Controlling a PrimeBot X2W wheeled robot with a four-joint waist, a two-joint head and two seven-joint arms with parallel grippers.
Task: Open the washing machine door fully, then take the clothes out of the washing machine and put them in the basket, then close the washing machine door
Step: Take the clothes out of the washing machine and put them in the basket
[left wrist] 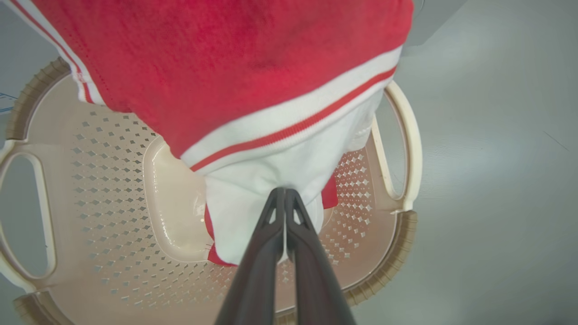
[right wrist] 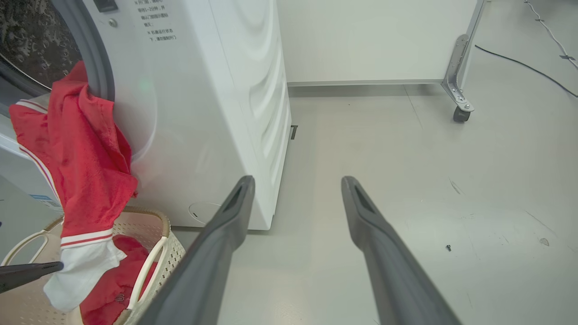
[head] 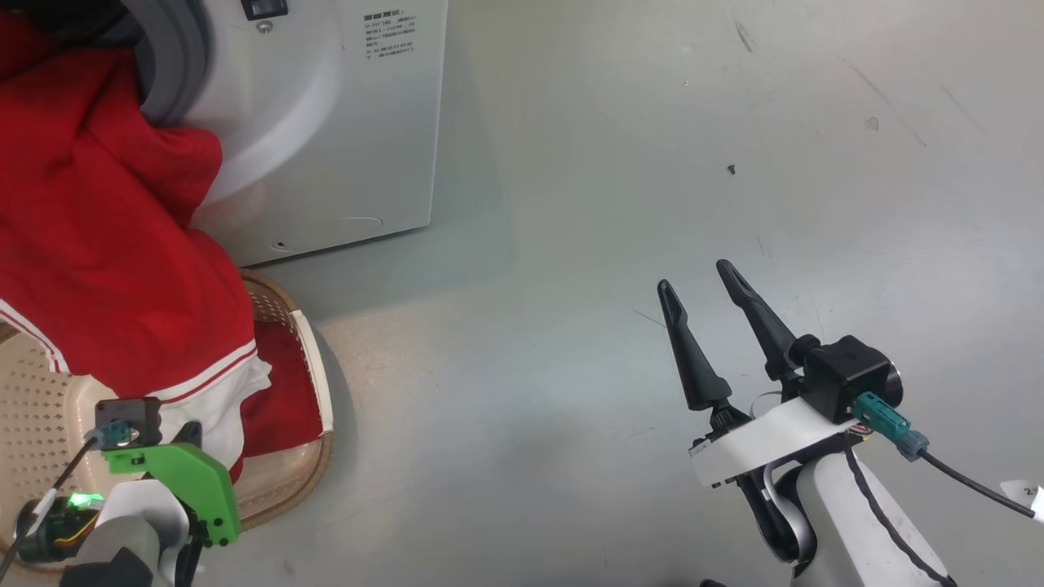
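Grey floor [head: 652,204] | left gripper [left wrist: 284,194] clamped on clothes [head: 106,244] over basket [left wrist: 408,135], cloth trailing from washing machine [head: 359,122] | right gripper [head: 694,275] spread wide, empty, well apart from basket | unloading midway; door-closing pending

From washing machine [head: 359,147], clothes [head: 106,244] hang into basket [head: 294,489] below; right hand [head: 695,275] well apart, rightward.

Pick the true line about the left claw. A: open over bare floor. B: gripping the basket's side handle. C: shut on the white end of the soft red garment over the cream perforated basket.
C: the left claw presses its dark fingers together on the white end of the soft red garment, above the cream perforated plastic basket.
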